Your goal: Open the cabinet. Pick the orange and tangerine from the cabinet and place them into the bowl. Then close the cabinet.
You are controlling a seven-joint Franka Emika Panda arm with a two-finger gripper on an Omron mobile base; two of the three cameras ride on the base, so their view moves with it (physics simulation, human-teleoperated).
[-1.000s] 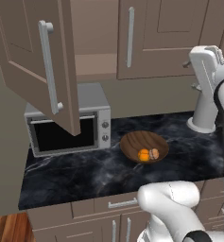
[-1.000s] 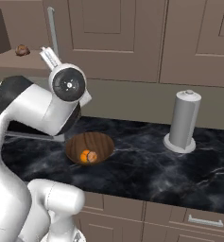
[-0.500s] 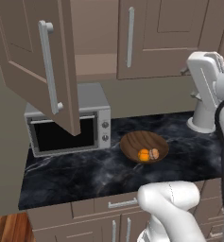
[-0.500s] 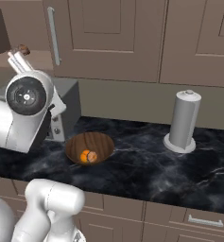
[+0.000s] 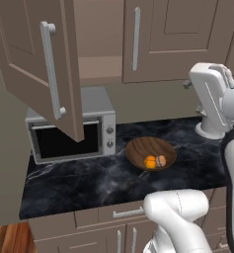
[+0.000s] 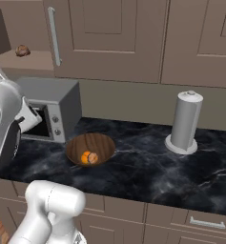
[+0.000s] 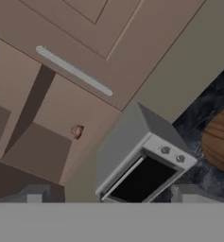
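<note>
cabinet (image 5: 153,34): wall unit above counter. L door (image 5: 37,64) swung wide open, its face toward the base; R door shut. Shelf inside exposed.
door handle (image 5: 51,69): long silver bar, axis vertical in the room; sits at the free edge of the open door.
bowl (image 5: 150,153): dark wood, on the black marble counter (image 5: 89,183), just beside the microwave (image 5: 71,131) at its 3 o'clock in left base view.
fruit: two pieces lie touching in the bowl, one bright orange (image 6: 86,157), one paler w/ brownish tint (image 5: 161,161). Which is orange vs tangerine: can't tell.
shelf item (image 7: 76,131): small brown lump left on the cabinet shelf; too small to ID, prob not task fruit.
gripper (image 7: 108,194): tips spread wide, nothing between them. Hand cam looks at the cabinet opening and the microwave, view rolled.
key relation: picking looks done, closing left (judgement). In left base view the open door stands at abt 10 o'clock from the bowl, well apart from the arm (image 5: 214,99), which rises at 3 o'clock. Push must land on the door's face near the bar and swing it back toward the frame.
risk: door edge hangs just over the microwave's front; a low approach could clip it.
paper towel holder (image 6: 185,121): grey upright cylinder at far R of counter, clear of the path.
</note>
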